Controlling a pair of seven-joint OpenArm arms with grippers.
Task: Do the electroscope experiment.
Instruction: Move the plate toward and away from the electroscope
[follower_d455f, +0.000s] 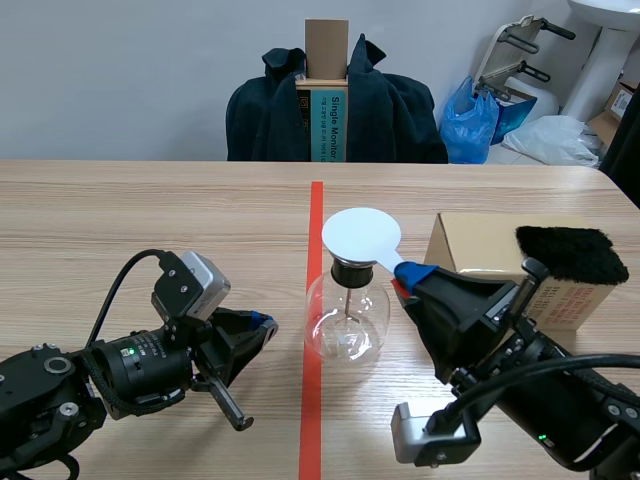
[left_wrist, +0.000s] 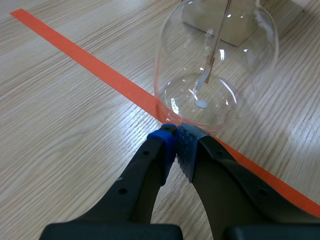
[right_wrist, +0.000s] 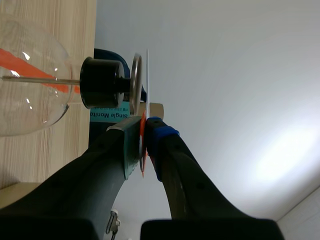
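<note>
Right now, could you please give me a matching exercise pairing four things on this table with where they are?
Things: 1 white disc; 2 black fuzzy pad; 3 left gripper; 4 glass flask.
Places: A on the cardboard box; B shut, at the flask's base; C partly on the tape line; D over the stopper, held by the right gripper.
Pairs: 1-D; 2-A; 3-B; 4-C.

Dark jacket (follower_d455f: 390, 110) draped behind the worktop (follower_d455f: 150, 220)
A blue bag (follower_d455f: 468, 125) is seen beside it, a cardboard box (follower_d455f: 470, 245) on the worktop.
</note>
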